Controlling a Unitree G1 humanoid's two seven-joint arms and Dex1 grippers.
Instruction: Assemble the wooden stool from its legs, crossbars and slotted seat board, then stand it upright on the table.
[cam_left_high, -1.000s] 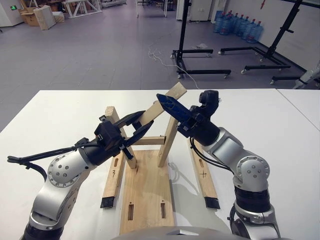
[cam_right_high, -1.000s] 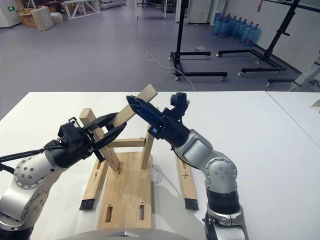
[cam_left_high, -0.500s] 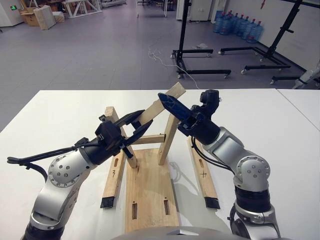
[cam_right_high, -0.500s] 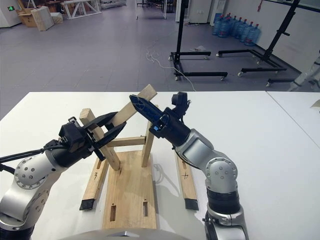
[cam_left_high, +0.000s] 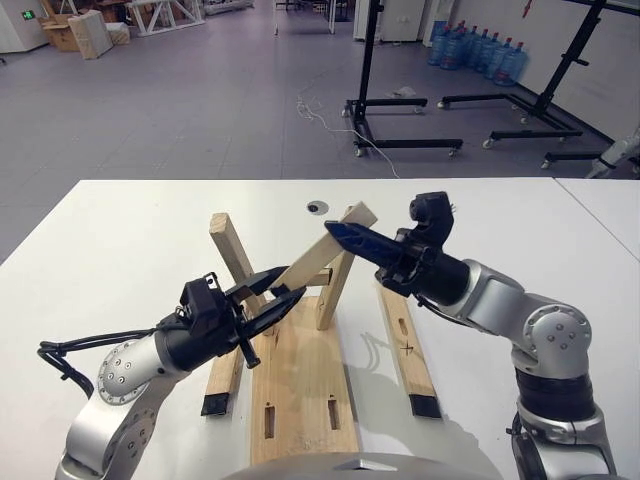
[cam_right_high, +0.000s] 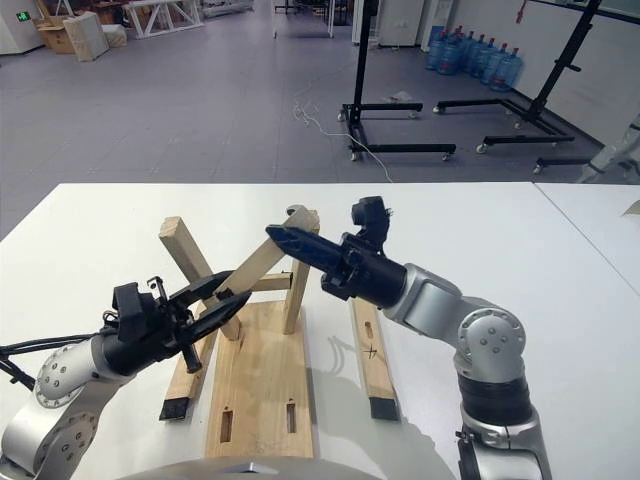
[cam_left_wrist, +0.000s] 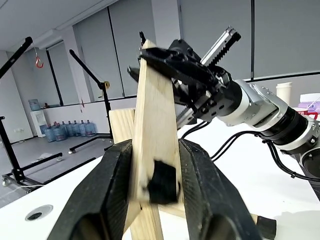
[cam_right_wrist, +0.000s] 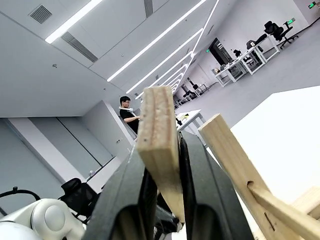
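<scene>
Jaws: the left gripper (cam_left_high: 290, 284) is clamped on the lower end of a slanted bar (cam_left_high: 318, 262). The right gripper (cam_left_high: 336, 232) pinches the upper end, its fingers (cam_right_wrist: 200, 180) pressed to both flat faces.
Bar position: raised off the table (cam_left_high: 120, 230), it slants over the far part of the seat board (cam_left_high: 300, 390) and crosses close by the standing frame.
Frame: the left upright (cam_left_high: 230, 245) and right upright (cam_left_high: 330, 295) stand tilted at the board's far end, joined by a crossbar (cam_right_high: 268, 284).
Spare parts: the left spare leg (cam_left_high: 222, 372) and right spare leg (cam_left_high: 408, 350) lie flat just beside the board, one on each side.
Handling: probably light, stiff timber that will not bend, so a twist at one end carries straight to the other. The smooth faces may slide between hard fingers.
Hold: best taken on the flat faces near both ends, leaving the end to be slotted bare.
Risk: the frame looks loosely seated, and a knock from the bar could tip it.
</scene>
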